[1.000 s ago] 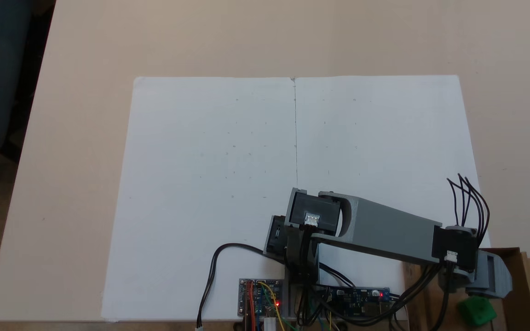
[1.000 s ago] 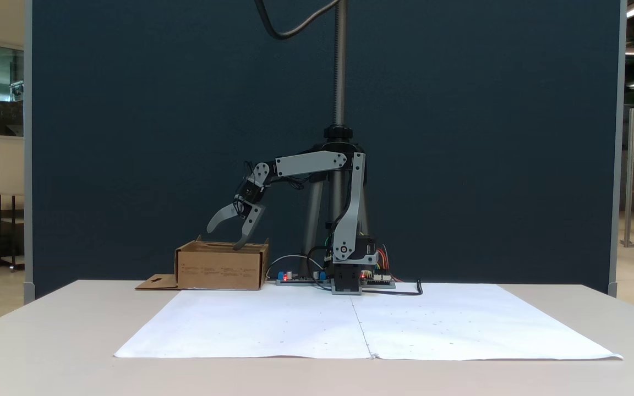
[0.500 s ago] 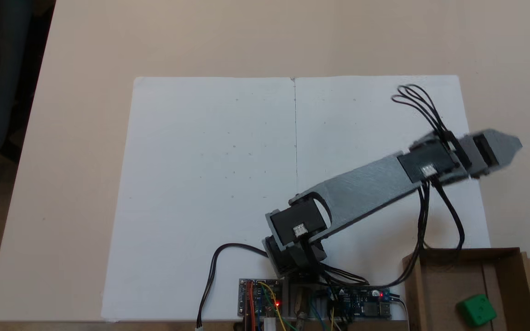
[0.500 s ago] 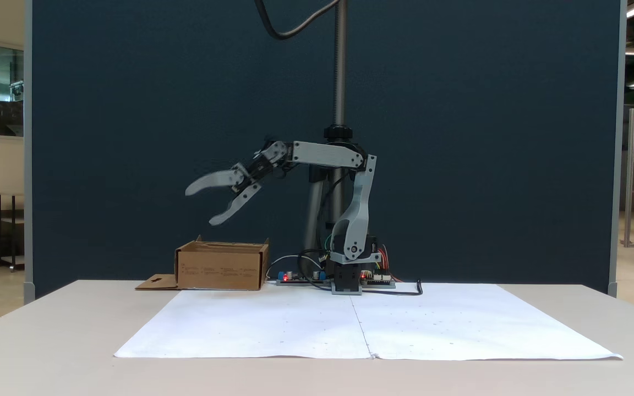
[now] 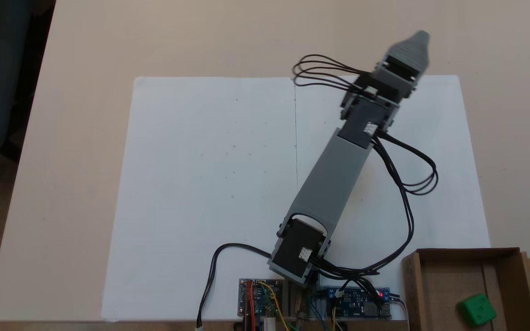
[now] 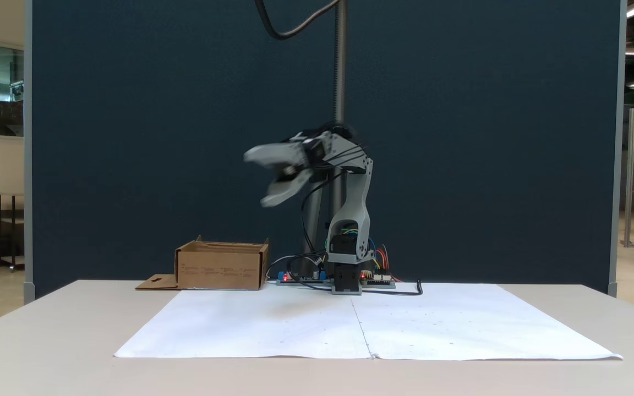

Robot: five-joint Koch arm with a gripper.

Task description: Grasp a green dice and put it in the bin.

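The green dice [image 5: 476, 310] lies on the floor of the bin [image 5: 463, 252], a brown cardboard box at the lower right corner of a fixed view. In the other fixed view the bin [image 6: 222, 268] stands left of the arm's base and its wall hides the dice. My gripper [image 6: 256, 180] hangs high in the air, right of the bin and well above it, blurred by motion, jaws partly open with nothing between them. From above, my gripper [image 5: 418, 42] reaches out past the far edge of the paper, far from the bin.
A large white paper sheet [image 5: 210, 184] covers the table's middle. Circuit boards [image 5: 260, 299] with wires sit at the arm's base. Loose black cables [image 5: 412, 184] loop beside the arm. A metal pole [image 6: 340, 60] rises behind the base, before a dark blue screen.
The arm has lifted off the bin and swung away from it towards the middle and far side of the paper. The gripper stayed open; the dice stays in the bin.
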